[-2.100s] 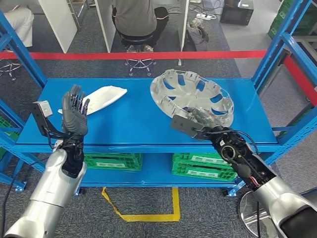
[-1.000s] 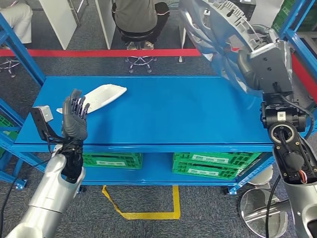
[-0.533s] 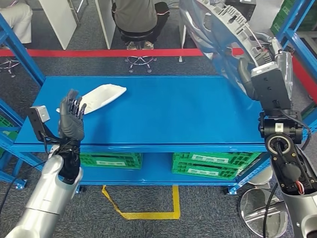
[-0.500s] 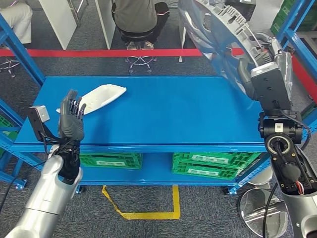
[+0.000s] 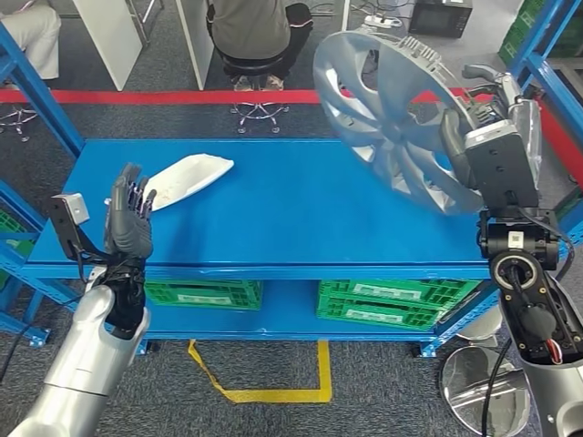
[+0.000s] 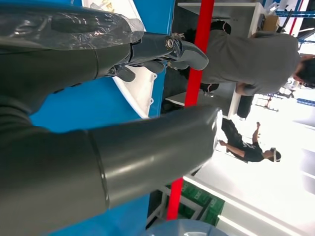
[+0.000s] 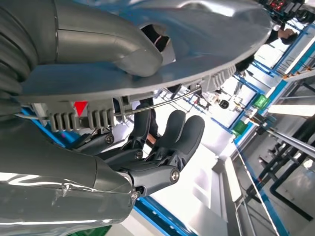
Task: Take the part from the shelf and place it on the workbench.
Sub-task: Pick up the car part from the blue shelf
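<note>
Hubcap (image 5: 395, 118) lower (betw. thumb, fingers (image 7: 174, 137))

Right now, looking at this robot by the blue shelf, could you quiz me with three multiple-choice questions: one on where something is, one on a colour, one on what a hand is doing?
1. Where is the white part?
A. lying on the blue shelf, at the robot's left
B. on the floor
C. in a green crate

2. What colour is the hubcap?
A. red
B. silver
C. black

3. What is the right hand doing?
A. hanging with nothing in it
B. pressing flat on the shelf
C. gripping the hubcap's rim, clear above the shelf

Answers:
1. A: the head view shows it flat on the shelf top, just beyond the raised left hand.
2. B: its spoked face is silver-grey in the head view.
3. C: the right wrist view shows thumb over the rim and fingers under it.
</note>
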